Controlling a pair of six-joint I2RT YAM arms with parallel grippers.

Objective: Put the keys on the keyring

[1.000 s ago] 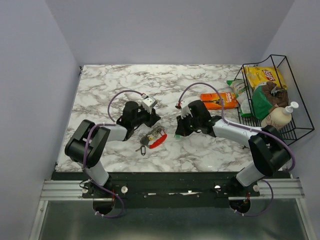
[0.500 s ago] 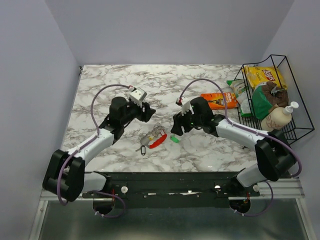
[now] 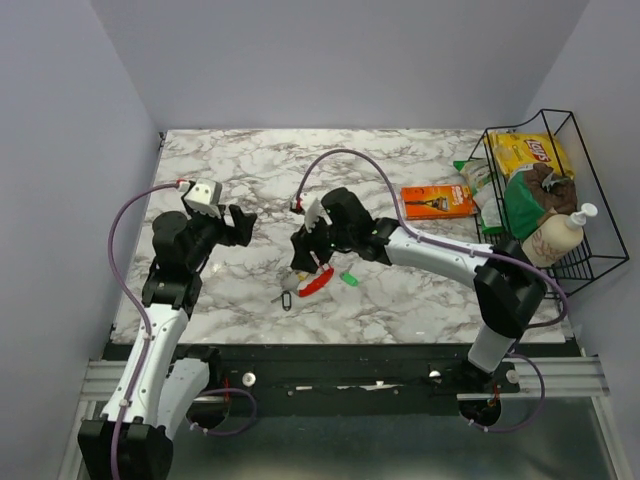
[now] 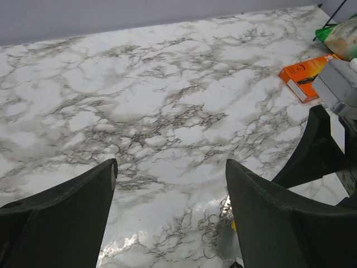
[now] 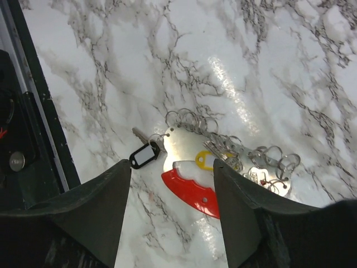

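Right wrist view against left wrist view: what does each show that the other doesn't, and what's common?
Only right wrist, clearly: the keys, a red plastic piece and metal rings under the open right gripper. Only left wrist: the orange packet and the open left gripper. Both: the marble table.

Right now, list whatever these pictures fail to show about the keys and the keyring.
- Green key: top view only, too small to tell whether a ring holds it; missing from both wrist views.
- Key bundle: right wrist view, loops overlap, so which one is the keyring stays unclear; a finger of the right pincer covers its edge.
- Left wrist view: bundle nearly all hidden by a finger of the left pincer and the bottom edge.
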